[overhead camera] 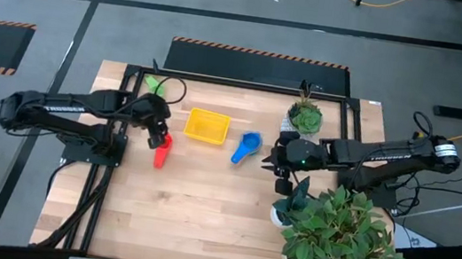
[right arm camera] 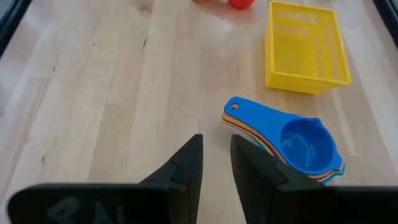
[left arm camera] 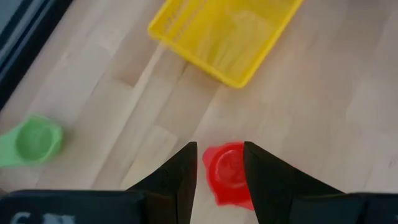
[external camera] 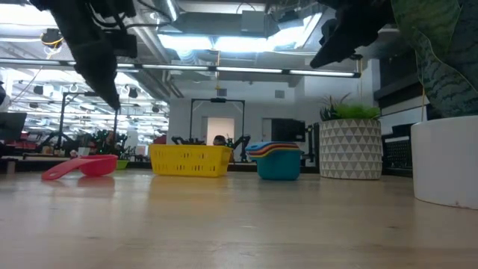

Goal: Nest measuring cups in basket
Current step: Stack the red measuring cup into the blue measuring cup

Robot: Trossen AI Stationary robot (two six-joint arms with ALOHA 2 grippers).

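A red measuring cup (overhead camera: 162, 150) lies on the table left of the yellow basket (overhead camera: 207, 126), its bowl resting on the wood (external camera: 95, 165). My left gripper (left arm camera: 221, 149) hangs open above it, well clear in the low view (external camera: 101, 71). A lone green cup (left arm camera: 31, 140) sits toward the far left corner. Several cups sit nested in a stack with the blue one (overhead camera: 246, 147) on top (right arm camera: 298, 144), right of the basket. My right gripper (right arm camera: 216, 140) hovers open beside the stack's handles, on the table's right side (overhead camera: 270, 157), touching nothing.
A white patterned plant pot (overhead camera: 305, 119) stands at the far right of the table. A large leafy plant in a white pot (overhead camera: 337, 237) fills the near right corner, close to my right arm. Bare wood lies in the near middle (overhead camera: 192, 223).
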